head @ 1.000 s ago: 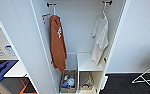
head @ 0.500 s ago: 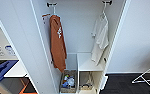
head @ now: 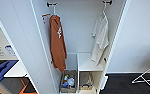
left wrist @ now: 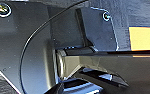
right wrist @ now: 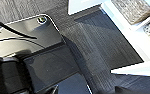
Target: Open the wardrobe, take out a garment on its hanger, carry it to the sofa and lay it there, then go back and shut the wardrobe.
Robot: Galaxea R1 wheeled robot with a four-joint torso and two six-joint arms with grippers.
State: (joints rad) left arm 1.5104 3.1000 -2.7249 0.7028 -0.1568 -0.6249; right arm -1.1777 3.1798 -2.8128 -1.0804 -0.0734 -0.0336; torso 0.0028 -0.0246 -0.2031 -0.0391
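Observation:
The wardrobe (head: 78,30) stands open in the head view, with its left door (head: 21,45) and right door (head: 138,37) both swung wide. The garment (head: 100,37), a white T-shirt, hangs limp on the right side of the interior. Its hanger's hook (head: 105,8) is caught on the rail fitting above, and the rest of the hanger lies inside the shoulders. A longer rust-orange garment (head: 57,42) hangs on the left side. The right wrist view looks down on dark carpet (right wrist: 98,45) beside the wardrobe's white base (right wrist: 133,37).
Below the T-shirt is a white shelf (head: 87,63), with two baskets (head: 69,81) (head: 86,83) in the bottom compartments. A white wire rack (head: 146,77) stands on the dark carpet at the right. A blue object (head: 1,71) lies on a white surface at the left.

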